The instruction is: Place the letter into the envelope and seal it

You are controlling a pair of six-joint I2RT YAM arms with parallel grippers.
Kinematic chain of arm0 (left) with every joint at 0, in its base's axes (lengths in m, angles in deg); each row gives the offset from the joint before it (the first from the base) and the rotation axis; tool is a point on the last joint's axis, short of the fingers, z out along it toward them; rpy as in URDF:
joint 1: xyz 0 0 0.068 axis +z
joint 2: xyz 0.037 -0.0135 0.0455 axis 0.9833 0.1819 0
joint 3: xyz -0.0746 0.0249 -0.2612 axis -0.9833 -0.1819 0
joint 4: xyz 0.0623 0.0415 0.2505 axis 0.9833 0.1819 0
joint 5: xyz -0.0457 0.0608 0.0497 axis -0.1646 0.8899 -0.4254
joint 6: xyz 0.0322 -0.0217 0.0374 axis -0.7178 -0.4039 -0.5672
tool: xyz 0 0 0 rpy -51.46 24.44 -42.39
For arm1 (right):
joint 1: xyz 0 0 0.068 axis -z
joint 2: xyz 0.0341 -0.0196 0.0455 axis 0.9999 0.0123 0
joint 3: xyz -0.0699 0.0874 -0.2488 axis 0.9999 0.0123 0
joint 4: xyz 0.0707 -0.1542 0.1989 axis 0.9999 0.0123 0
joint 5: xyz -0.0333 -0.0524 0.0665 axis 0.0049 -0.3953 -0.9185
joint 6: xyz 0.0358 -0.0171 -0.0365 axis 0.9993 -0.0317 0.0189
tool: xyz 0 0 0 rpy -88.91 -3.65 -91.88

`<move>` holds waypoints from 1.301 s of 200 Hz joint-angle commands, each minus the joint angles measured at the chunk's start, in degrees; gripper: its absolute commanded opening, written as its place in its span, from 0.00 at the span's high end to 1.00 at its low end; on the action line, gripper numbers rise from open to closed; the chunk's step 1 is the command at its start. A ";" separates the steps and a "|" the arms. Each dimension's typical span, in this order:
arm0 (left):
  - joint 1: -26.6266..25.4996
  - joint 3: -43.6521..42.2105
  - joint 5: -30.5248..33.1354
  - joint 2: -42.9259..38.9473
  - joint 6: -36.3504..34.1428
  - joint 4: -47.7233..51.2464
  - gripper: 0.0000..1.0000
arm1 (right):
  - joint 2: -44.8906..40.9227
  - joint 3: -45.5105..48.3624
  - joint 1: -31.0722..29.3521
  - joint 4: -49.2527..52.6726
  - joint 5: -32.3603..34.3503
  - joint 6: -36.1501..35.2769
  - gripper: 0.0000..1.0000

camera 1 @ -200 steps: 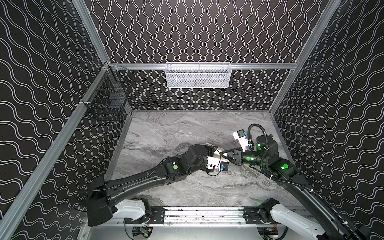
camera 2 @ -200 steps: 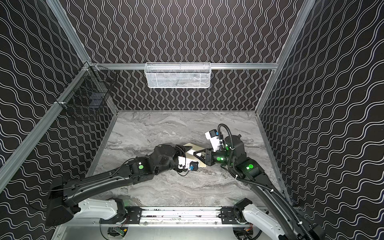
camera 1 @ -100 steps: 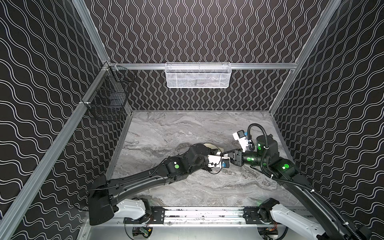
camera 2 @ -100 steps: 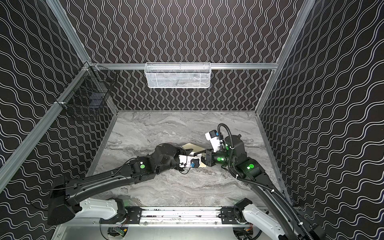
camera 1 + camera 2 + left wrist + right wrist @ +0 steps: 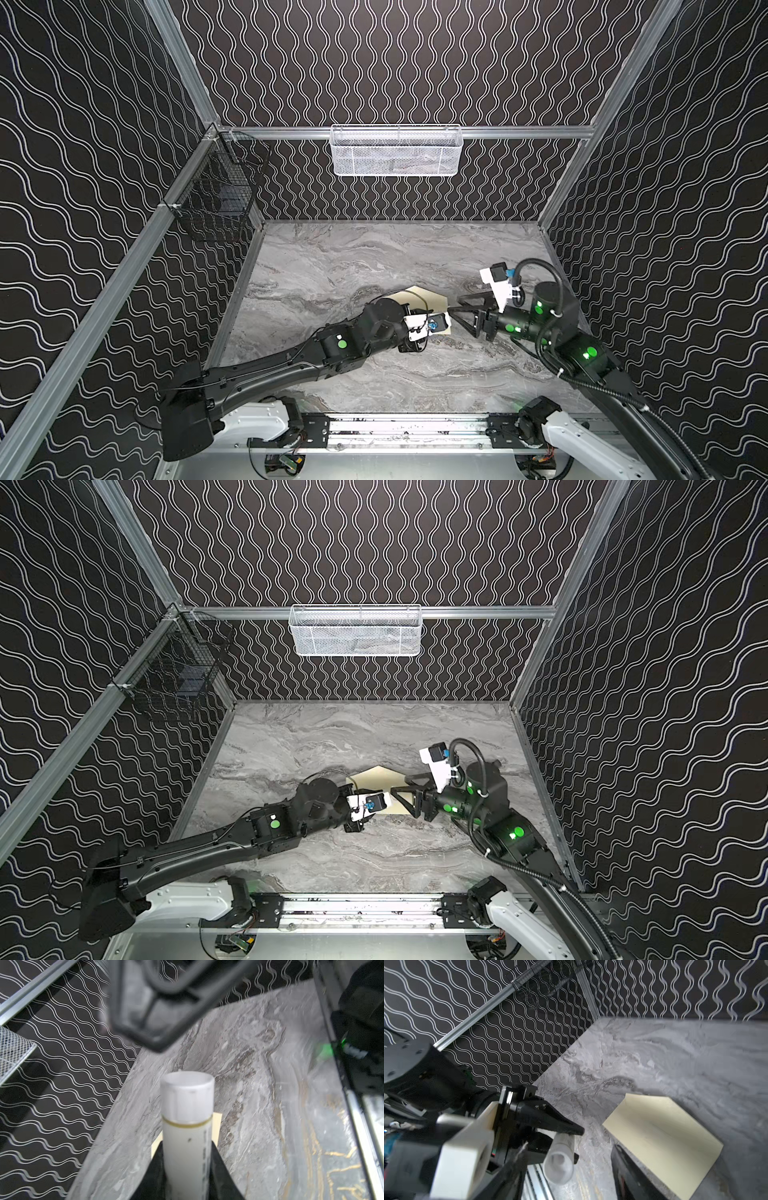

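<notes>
The left pincer (image 5: pixel 187 1148) is clenched on the body of a white stick (image 5: pixel 187 1103), probably glue; its capped end points at the right pincer (image 5: pixel 460 314), which stands spread and empty just beside that end. The envelope (image 5: pixel 662 1136) lies flat on the bench (image 5: pixel 374 257) beneath the stick, its pointed flap open toward the back wall. I see no white letter anywhere, so I cannot tell whether it is already inside. To my eye the step is uncapping the stick to glue the flap; done well, the right pincer lines up along the stick, closes on the cap alone, above the thin ring, and pulls straight off while the left holds firm; both should stay high enough not to nudge the envelope.
</notes>
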 commanded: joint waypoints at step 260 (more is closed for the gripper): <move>3.48 -13.25 -13.53 -0.71 25.31 -31.13 0.42 | 1.44 14.78 -13.49 -30.15 5.90 -13.02 1.00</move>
